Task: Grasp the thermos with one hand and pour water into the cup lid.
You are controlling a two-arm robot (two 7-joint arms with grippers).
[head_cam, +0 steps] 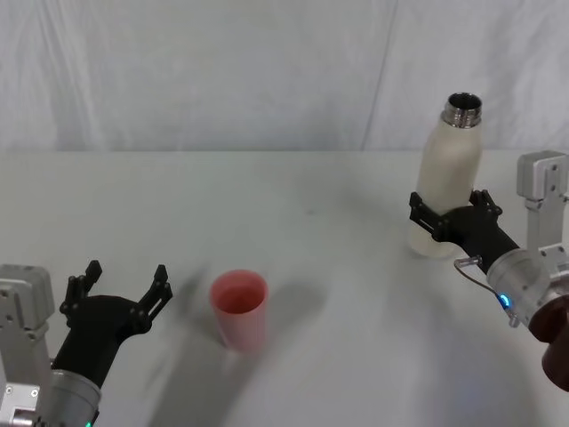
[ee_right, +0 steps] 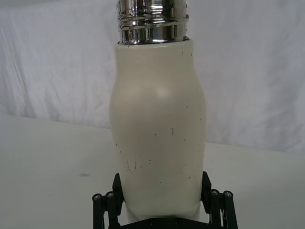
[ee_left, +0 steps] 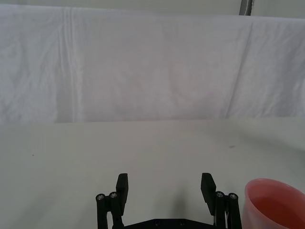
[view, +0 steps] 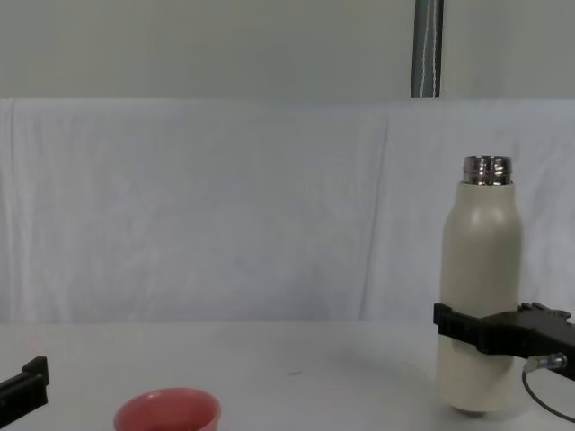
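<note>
The cream-white thermos [head_cam: 449, 178] is held upright just above the table's far right, its steel neck uncapped. My right gripper [head_cam: 451, 206] is shut on its lower body, one black finger pressed against each side; the right wrist view shows the thermos [ee_right: 157, 119] between those fingers [ee_right: 117, 188]. From the chest, the thermos [view: 481, 269] has the right gripper [view: 476, 330] wrapped low around it. The pink cup lid [head_cam: 238, 307] sits upright near the front, left of centre. My left gripper [head_cam: 124, 277] hovers open just left of the cup lid [ee_left: 274, 205], with nothing between its fingers.
The white table [head_cam: 311, 205] stretches bare between cup lid and thermos. A white cloth backdrop [view: 225, 206] hangs behind the far edge, with a metal pole [view: 427, 49] above it. A brown object [head_cam: 558, 342] shows at the right edge by my right arm.
</note>
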